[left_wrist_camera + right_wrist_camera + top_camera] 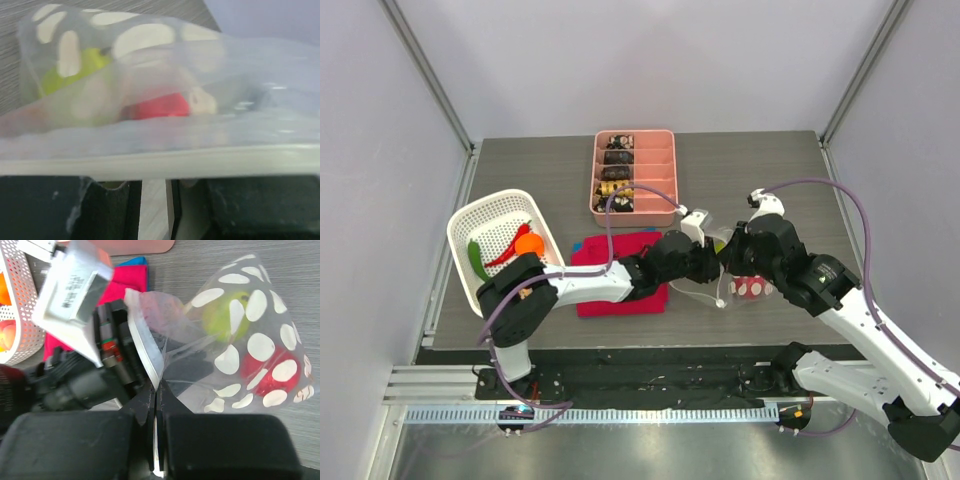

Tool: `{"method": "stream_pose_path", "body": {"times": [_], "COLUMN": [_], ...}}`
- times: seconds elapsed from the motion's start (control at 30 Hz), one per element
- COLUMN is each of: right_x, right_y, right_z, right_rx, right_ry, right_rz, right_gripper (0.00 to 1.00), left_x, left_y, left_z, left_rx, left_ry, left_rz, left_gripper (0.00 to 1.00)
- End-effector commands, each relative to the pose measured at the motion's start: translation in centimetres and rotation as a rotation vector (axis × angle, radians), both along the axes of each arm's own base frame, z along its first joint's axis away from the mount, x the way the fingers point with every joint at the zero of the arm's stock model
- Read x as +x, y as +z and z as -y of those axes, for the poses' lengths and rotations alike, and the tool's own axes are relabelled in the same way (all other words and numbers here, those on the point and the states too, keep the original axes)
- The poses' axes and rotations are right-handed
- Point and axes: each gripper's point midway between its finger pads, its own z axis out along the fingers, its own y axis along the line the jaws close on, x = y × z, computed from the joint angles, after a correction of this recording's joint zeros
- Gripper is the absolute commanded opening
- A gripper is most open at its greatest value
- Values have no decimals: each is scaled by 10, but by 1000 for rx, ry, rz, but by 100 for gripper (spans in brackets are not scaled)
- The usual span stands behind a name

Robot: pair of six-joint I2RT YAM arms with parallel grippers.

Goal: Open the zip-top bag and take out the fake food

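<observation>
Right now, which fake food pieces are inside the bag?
The yellow-green fruit and the red fruit, seen through the zip-top bag; the chili, green pod and orange lie in the white basket.

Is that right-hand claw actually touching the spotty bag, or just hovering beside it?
Touching. The right wrist view shows the right gripper shut, with a fold of the zip-top bag pinched between its two fingers.

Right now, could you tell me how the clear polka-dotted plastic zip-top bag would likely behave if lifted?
Probably floppy: the zip-top bag creases where the right gripper pinches it. The round green fruit and red fruit inside would likely roll toward its lowest corner.
</observation>
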Motion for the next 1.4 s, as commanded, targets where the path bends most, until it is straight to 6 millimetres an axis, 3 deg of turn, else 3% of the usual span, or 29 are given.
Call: {"method": "stream_pose_path", "body": {"times": [0.0, 0.03, 0.1, 0.13, 0.23, 0.3, 0.4, 0.5, 0.6, 0.67, 0.7, 0.77, 0.8, 0.93, 1.1, 1.37], "right_x": [6, 7, 10, 11, 16, 22, 37, 52, 70, 83, 89, 100, 102, 110, 121, 119], "right_y": [21, 21, 19, 20, 35, 47, 53, 55, 36, 11, 0, -34, -44, -78, -106, -143], "right_z": [-11, -8, -1, 3, 11, 22, 54, 79, 96, 100, 112, 107, 108, 101, 86, 79], "right_rx": [91, 82, 55, 46, 62, 50, -24, -18, -12, -5, 1, 37, 45, 58, 56, 40], "right_ry": [-4, -20, -53, -75, -121, -181, -343, -477, -588, -620, -658, -624, -621, -576, -484, -434], "right_rz": [36, 42, 45, 51, 93, 119, 147, 146, 109, 63, 40, -47, -76, -139, -181, -263], "right_gripper": [5, 21, 36, 48, 74, 78, 78, 69, 58, 52, 51, 44, 40, 28, 22, 21], "left_x": [26, 28, 30, 31, 33, 35, 37, 37, 37, 36, 37, 37, 38, 42, 50, 68], "left_y": [3, 0, -3, -3, -5, -9, -11, -12, -12, -13, -13, -20, -19, -29, -37, -54], "left_z": [-3, -4, -5, -4, 0, -1, -5, -7, -8, -7, -6, -6, -4, -2, 9, 18], "left_rx": [-26, -18, -9, -8, 4, 16, 25, 28, 32, 41, 45, 79, 88, 144, 182, 271], "left_ry": [136, 146, 154, 154, 155, 159, 176, 173, 170, 160, 155, 138, 133, 115, 98, 106], "left_rz": [34, 35, 42, 46, 42, 38, 31, 29, 30, 31, 35, 48, 59, 88, 104, 154], "left_gripper": [25, 25, 28, 29, 30, 30, 31, 32, 37, 41, 49, 56, 61, 65, 67, 70]}}
